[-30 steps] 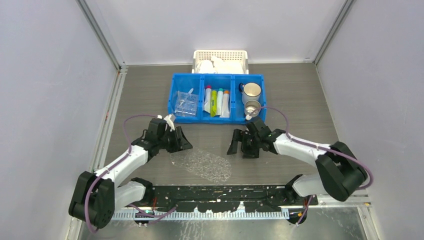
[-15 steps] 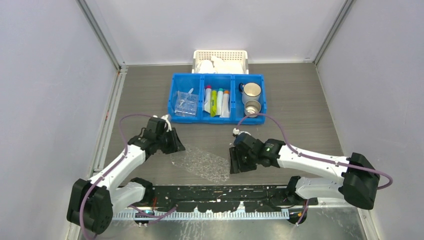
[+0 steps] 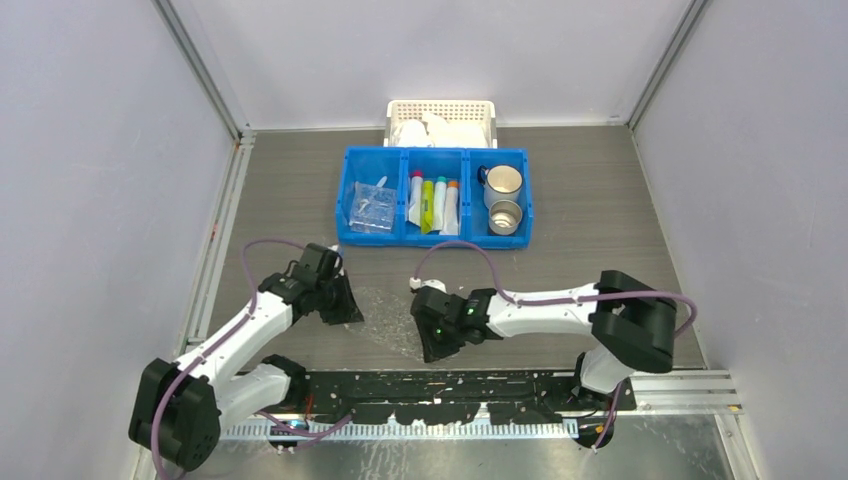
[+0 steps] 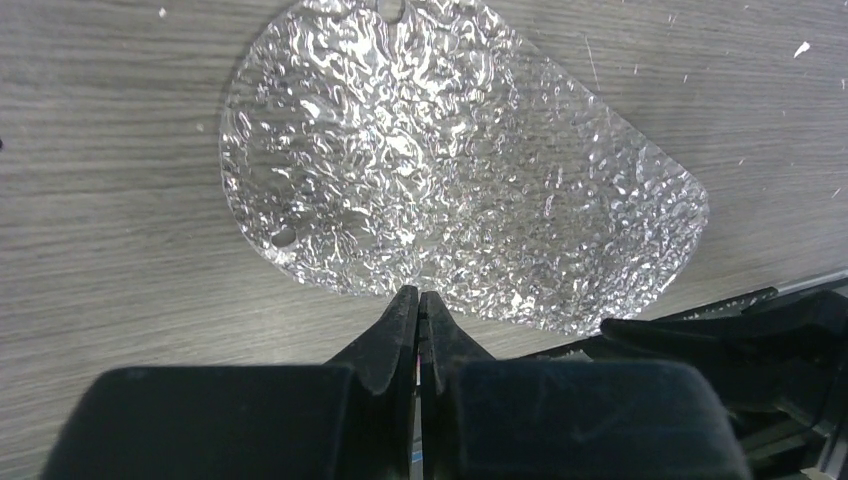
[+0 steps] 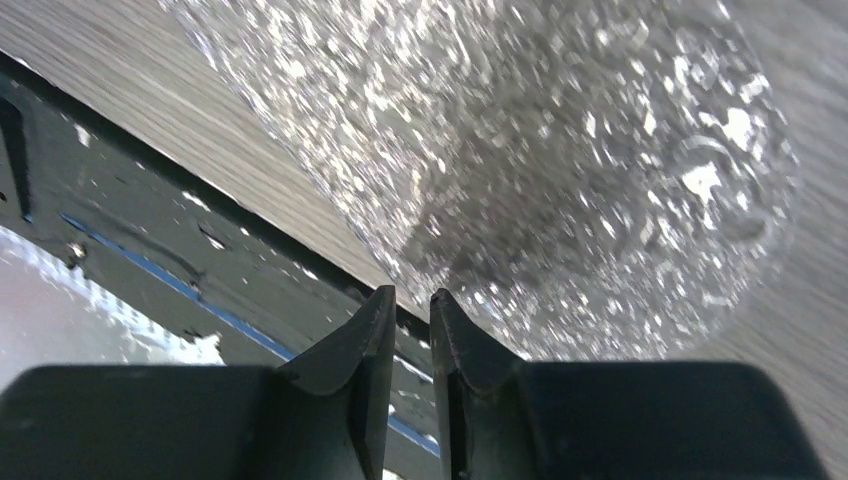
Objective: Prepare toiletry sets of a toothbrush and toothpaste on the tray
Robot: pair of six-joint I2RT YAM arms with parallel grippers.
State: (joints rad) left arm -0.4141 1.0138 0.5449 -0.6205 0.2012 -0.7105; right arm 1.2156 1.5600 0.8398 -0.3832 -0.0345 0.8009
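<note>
Your one flat, clear, bumpy plastic tray (image 3: 385, 318) lies on the grey wood-grain table (image 3: 600, 220), near the arm bases and well apart from the blue three-compartment plastic bin (image 3: 440, 240). The bin's middle section holds four small toothpaste tubes (image 3: 440, 203), and its right section holds two round metal cups (image 3: 503, 181). Its left section holds slim white toothbrushes in clear wrappers (image 3: 371, 210), too jumbled to count. One white perforated basket (image 3: 441, 106) stands behind the bin. Your left fingers (image 4: 400, 320) are pressed fully together at the tray's edge; you cannot tell whether they pinch it. Your right fingers (image 5: 365, 330) show a narrow gap with nothing in it, just beside the same edge of the tray; that view is blurred. A second ago both pairs stood wider, and the right pair was up near the bin.
</note>
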